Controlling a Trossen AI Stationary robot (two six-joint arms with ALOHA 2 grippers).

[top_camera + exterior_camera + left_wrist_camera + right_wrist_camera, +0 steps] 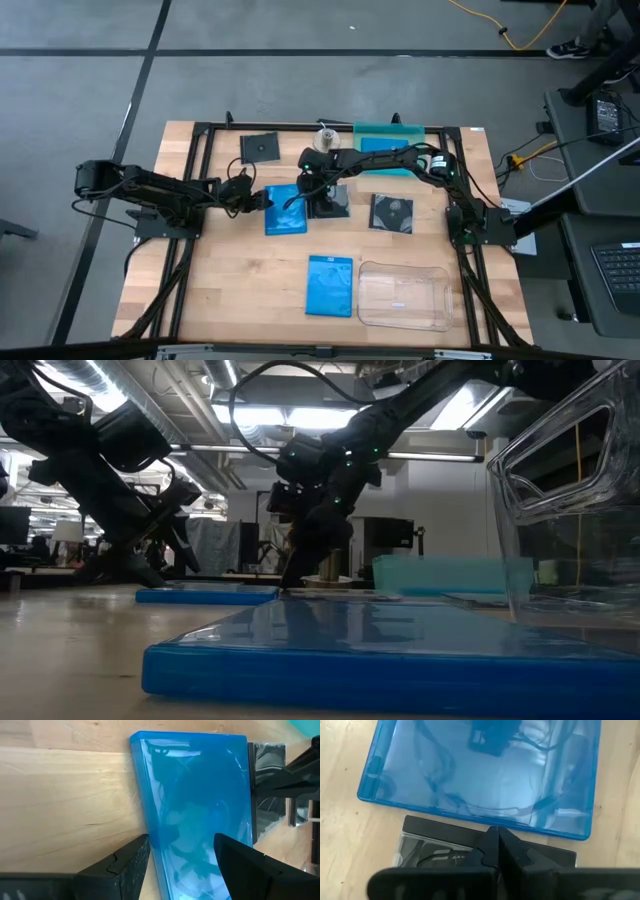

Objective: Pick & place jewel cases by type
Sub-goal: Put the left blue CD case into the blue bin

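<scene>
Collision is being risked: left pincer [180, 865], spread, is straddling the blue case [195, 805]; right pincer [497, 847], pressed together, is being held just beside, over the dark case [435, 840].

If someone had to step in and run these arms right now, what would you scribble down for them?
Left gripper: open, straddling the end of the middle blue case.
Right gripper: shut, tips over the dark case beside it.
Other cases: blue by the clear tray; dark ones at the back and right of centre; something blue at the teal tray.
Done: clear tray empty.
Left: sorting.
</scene>
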